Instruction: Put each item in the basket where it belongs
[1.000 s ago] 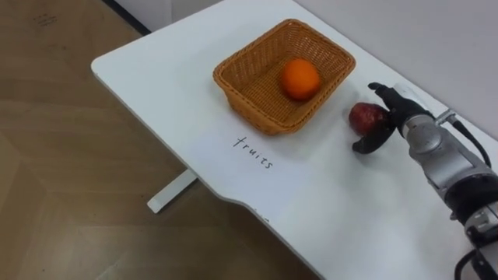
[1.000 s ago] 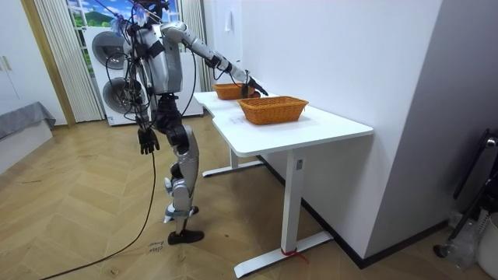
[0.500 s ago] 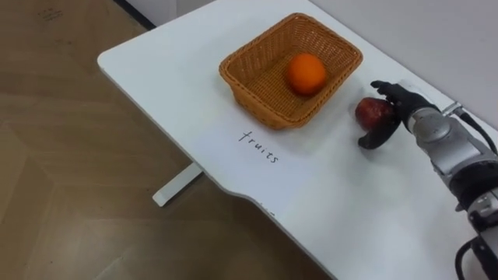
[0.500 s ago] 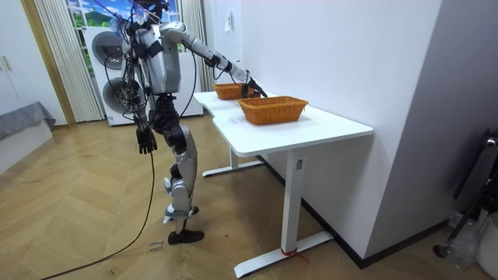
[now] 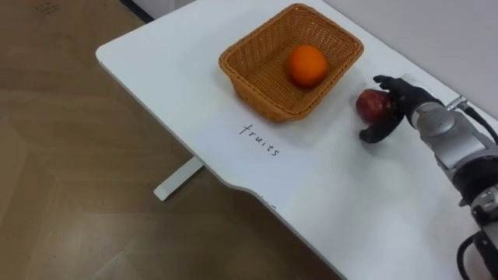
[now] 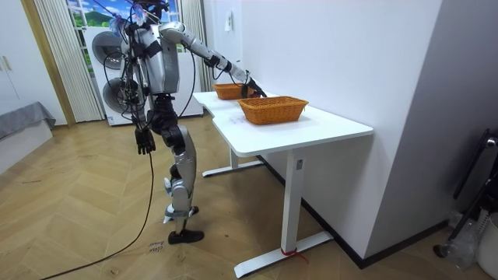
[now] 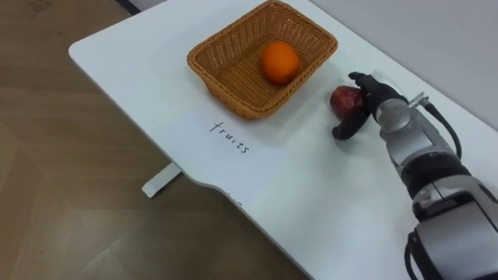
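Observation:
A wicker basket point(image 5: 257, 58) stands on the white table point(image 5: 179, 85) with an orange point(image 5: 306, 64) inside it. Just right of the basket a red apple point(image 5: 373, 103) rests on the tabletop. My right hand point(image 5: 402, 101) is on it from the right: the fingers curl over its far side and the thumb hooks round below it. In the room view I stand at the table's end with the right arm stretched out to the far basket point(image 6: 227, 91). My left hand point(image 6: 144, 141) hangs at my side with loose fingers.
A second wicker basket point(image 6: 272, 110) stands on the nearer table in the room view. A handwritten word point(image 5: 259, 141) marks the tabletop in front of the fruit basket. The table's near edge point(image 5: 233, 187) drops to wooden floor; a wall runs behind.
The camera has shifted a little. My right hand stays cupped round the apple, which rests on the same spot beside the basket.

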